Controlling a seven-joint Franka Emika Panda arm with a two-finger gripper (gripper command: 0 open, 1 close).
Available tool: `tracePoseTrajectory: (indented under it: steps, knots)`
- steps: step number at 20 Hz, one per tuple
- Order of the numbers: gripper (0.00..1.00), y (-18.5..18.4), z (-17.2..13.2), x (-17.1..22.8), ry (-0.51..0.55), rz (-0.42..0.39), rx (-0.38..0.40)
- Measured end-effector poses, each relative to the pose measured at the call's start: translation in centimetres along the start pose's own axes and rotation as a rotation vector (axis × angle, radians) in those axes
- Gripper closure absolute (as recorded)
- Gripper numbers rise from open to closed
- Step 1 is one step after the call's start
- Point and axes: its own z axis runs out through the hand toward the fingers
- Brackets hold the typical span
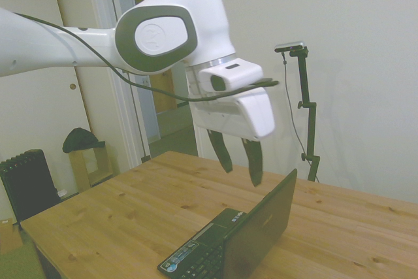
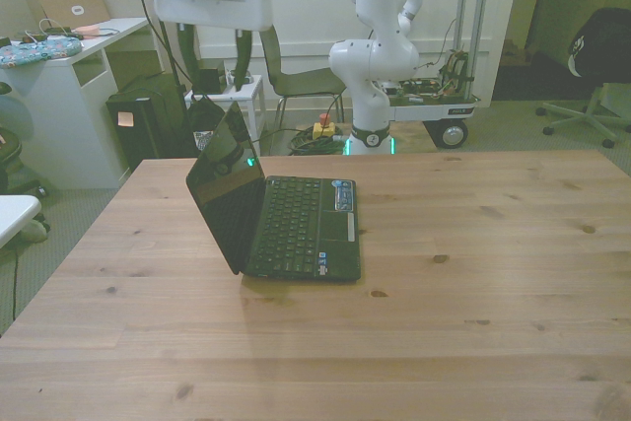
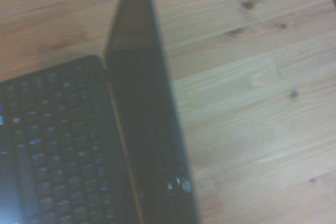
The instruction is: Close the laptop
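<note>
Pale knotty wood makes up the surface [image 2: 473, 244], which fills the lower part of the front view, with a white desk [image 2: 59, 96] and a dark chair [image 2: 296, 76] in the room behind it. On the front view's left half of the surface stands the laptop [image 2: 281, 219], open, its base flat on the wood. Its screen rises at the front view's left and leans back only a little past upright; the keyboard runs out toward the front view's right. The hinge line, its long axis, runs from the near edge toward the far edge. The lid and screen are black and glossy enough to catch reflections, a small green light shows near the hinge, the keys are black, and a small blue sticker sits at a front corner of the base. Above the lid's top edge hangs the gripper [image 1: 238, 164], its two dark fingers [image 1: 253, 160] spread apart and holding nothing, clear of the laptop in the side view.
</note>
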Motion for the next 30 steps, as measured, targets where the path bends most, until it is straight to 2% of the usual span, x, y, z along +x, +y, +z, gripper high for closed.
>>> tracePoseTrajectory:
  steps: [3, 6, 12, 13, 23, 30]
  knots:
    - [0.0, 3.5, 1.9, 4.5, -0.016, 0.04, -0.008]
    - [0.0, 4.6, 3.7, 7.8, -0.023, 0.05, -0.019]
    - [0.0, -0.9, 11.2, 8.0, -0.085, -0.027, -0.084]
    - [1.0, -1.6, 11.8, 7.7, -0.09, -0.039, -0.087]
    - [1.0, -2.7, 12.5, 6.7, -0.1, -0.061, -0.086]
    - [1.0, -2.7, 11.7, 5.8, -0.097, -0.071, -0.074]
